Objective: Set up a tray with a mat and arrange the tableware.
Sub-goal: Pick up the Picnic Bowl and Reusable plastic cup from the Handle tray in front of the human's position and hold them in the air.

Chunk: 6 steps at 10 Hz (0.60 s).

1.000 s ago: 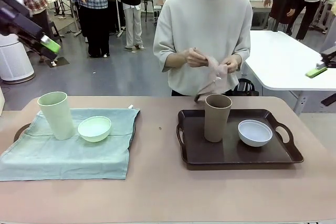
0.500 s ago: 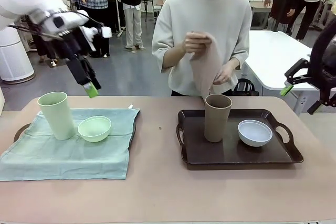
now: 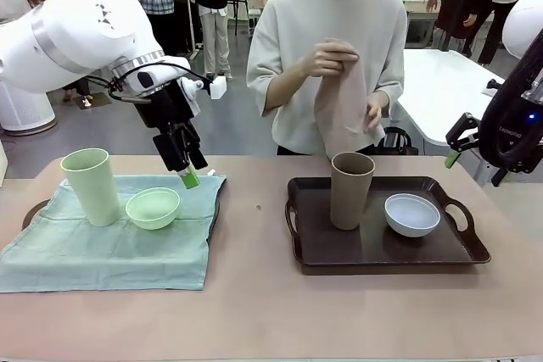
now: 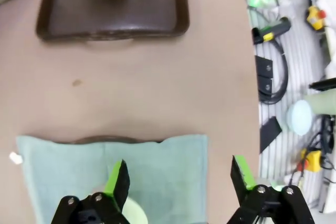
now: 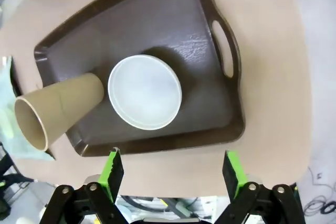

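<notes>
Bench (image 3: 254,311): a pale brown top, with one setting laid at the left and one at the right, well apart.
Green mat (image 3: 110,252): spread flat at the left over a dark tray, of which a handle (image 3: 34,209) is seen at the mat's left edge.
Writing: a small white tag (image 3: 211,172) is sewn at the mat's far right corner (its print is too small to be read).
Mint-green tumbler (image 3: 90,186): set upright on the far left part of the mat.
Green bowl (image 3: 153,208): placed on the mat just right of the mint-green tumbler, mouth up.
Brown tray (image 3: 339,247): laid bare at the right of the bench, with a handle at each end.
Brown tumbler (image 3: 351,190): stood upright on the left half of the brown tray.
Pale bowl (image 3: 412,214): set on the right half of the brown tray, near the brown tumbler but apart from it.
Left end effector (image 3: 188,177): pointed down over the far edge of the green mat, just to the far right of the green bowl. In its wrist view the fingers are spread wide apart and nothing is held.
Right end effector (image 5: 173,165): held in the air over the right side of the bench. In its wrist view the fingers are spread apart with nothing held, and the pale bowl is seen beyond them.
Pinkish cloth (image 3: 344,112): held up at the far side by the person, one hand (image 3: 331,61) high and the other lower, above the brown tumbler.
</notes>
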Available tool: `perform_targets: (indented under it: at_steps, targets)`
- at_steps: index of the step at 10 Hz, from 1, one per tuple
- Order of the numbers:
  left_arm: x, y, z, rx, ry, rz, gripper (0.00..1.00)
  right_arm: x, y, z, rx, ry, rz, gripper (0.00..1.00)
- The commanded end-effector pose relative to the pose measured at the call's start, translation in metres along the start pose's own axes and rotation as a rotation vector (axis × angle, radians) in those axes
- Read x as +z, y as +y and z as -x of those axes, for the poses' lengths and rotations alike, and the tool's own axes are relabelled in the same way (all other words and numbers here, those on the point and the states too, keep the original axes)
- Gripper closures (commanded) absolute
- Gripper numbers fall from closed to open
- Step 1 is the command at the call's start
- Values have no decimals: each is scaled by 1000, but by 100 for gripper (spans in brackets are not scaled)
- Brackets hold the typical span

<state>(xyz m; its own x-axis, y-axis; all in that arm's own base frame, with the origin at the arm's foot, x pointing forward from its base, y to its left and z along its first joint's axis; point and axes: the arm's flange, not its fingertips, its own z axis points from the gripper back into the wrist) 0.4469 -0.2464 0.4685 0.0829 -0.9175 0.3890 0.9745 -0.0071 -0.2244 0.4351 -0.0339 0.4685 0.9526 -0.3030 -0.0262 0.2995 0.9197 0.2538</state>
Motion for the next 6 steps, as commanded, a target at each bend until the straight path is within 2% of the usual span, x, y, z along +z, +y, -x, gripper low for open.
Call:
perform_targets:
  at_steps: [1,6]
  targets:
    - [6,2,0,15,19,-20,0,1,3,3,9,14,2,3]
    - [4,2,1,1,4,-10,0,-1,3,1,9,6,-5,3]
